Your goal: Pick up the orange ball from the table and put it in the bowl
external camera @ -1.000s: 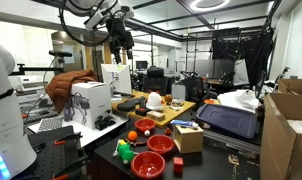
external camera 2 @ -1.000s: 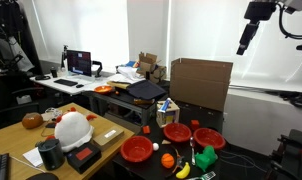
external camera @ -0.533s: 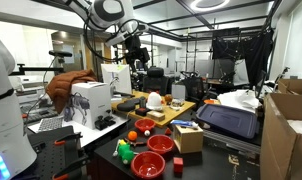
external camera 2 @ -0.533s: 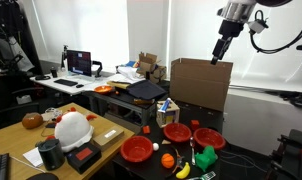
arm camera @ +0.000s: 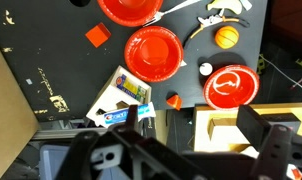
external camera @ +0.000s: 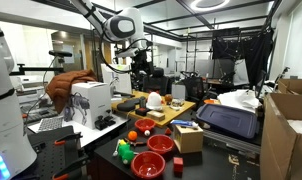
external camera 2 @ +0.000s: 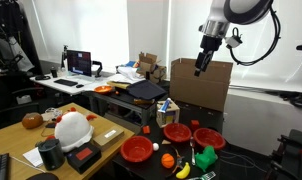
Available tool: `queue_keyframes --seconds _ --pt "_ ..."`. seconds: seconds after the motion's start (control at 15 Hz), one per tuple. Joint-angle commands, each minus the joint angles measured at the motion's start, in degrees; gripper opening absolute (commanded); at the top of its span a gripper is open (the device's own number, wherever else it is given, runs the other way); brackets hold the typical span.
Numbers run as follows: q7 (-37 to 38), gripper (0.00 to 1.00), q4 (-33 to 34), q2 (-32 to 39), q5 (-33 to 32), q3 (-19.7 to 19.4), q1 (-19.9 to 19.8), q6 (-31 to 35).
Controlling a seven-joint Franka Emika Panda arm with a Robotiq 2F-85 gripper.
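Observation:
The small orange ball (arm camera: 226,37) lies on the dark table (arm camera: 51,40), apart from the bowls; it shows in both exterior views (external camera: 132,135) (external camera 2: 167,160). A deep red bowl (arm camera: 154,52) sits mid-table, also visible in both exterior views (external camera 2: 177,131) (external camera: 160,143). A second red bowl (arm camera: 233,87) with white marks inside is the nearest one to the ball. A third red bowl (arm camera: 131,8) is cut off at the top edge. My gripper (arm camera: 161,150) is open and empty, high above the table (external camera: 141,68) (external camera 2: 202,65).
A light wooden desk stands beside the dark table. A blue-and-white box (arm camera: 126,100), a small orange cone (arm camera: 173,100), a red square block (arm camera: 97,36), a white ball (arm camera: 205,69), a cardboard box (external camera 2: 199,82) and a white-and-orange domed object (external camera: 154,101) stand around.
The arm has swung down and inward over the table; the gripper is lower and nearer the bowls than a second ago. Objects on the table have not moved.

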State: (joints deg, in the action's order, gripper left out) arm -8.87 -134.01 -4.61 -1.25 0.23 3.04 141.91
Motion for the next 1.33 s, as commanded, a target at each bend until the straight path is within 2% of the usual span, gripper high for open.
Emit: queue_keyframes --seconds 0.0,0.27,0.67,0.8,0.93,1.0,1.27 --pt "-2.5 1.00 3.8 5.6 1.0 0.5 -0.2 0.2" --pt "-6.2 1.00 6.2 11.8 3.0 1.5 -0.4 1.0" --pt "-9.6 1.00 9.8 20.7 2.1 4.7 -0.5 2.1" --pt "-8.5 1.00 11.1 23.2 -0.7 4.8 0.2 2.9" --pt "-10.4 1.00 12.7 25.5 -0.3 6.0 -0.5 3.3" --pt "-8.0 1.00 13.7 26.9 -3.1 5.0 0.6 4.3" --pt "-9.3 1.00 17.7 31.9 -5.5 5.0 0.0 5.4"
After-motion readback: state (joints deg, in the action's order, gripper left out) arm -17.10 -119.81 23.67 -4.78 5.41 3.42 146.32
